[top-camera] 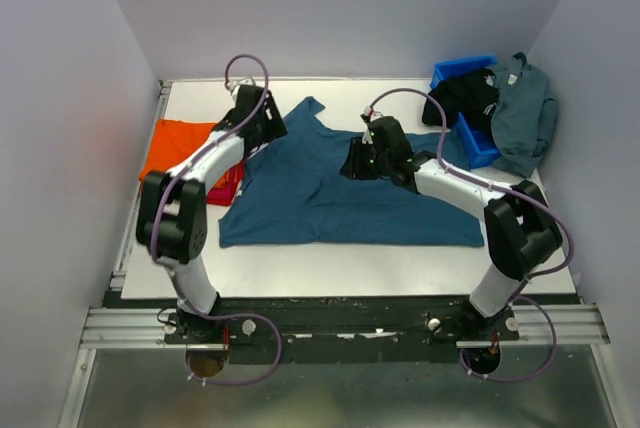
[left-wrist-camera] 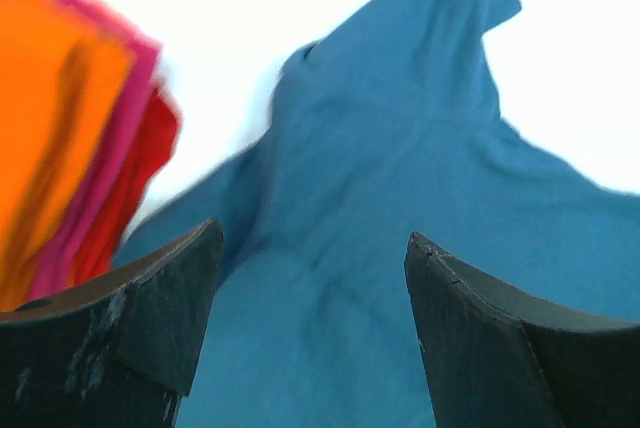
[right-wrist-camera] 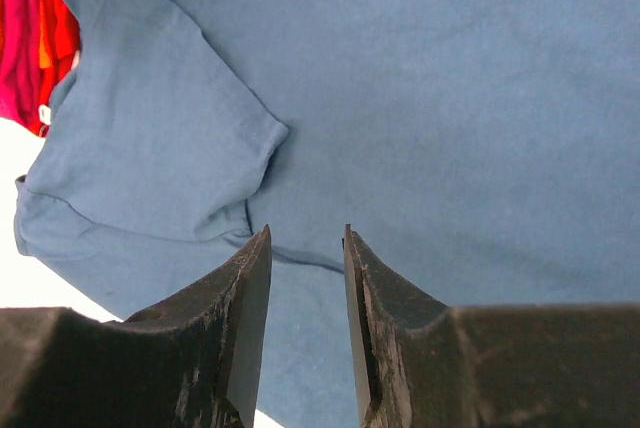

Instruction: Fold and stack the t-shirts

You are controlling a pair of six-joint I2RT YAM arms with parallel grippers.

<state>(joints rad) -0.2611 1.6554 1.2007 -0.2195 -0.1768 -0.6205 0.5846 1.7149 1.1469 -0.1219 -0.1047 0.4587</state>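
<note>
One teal t-shirt (top-camera: 340,198) lies flat mid-surface (top-camera: 330,273), its long axis running left to right and a sleeve pointing to the far edge. An orange shirt (top-camera: 178,143) is stacked on a red shirt (top-camera: 228,188) at its left. One blue bin (top-camera: 480,143) at far right carries a black shirt (top-camera: 465,93) and a grey-blue shirt (top-camera: 525,113). Over the teal, the left jaws are spread wide and the right jaws narrowly apart, neither holding anything.

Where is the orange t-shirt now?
In the top view, the orange t-shirt lies at the left of the table, over the red t-shirt, beside the teal t-shirt.
</note>
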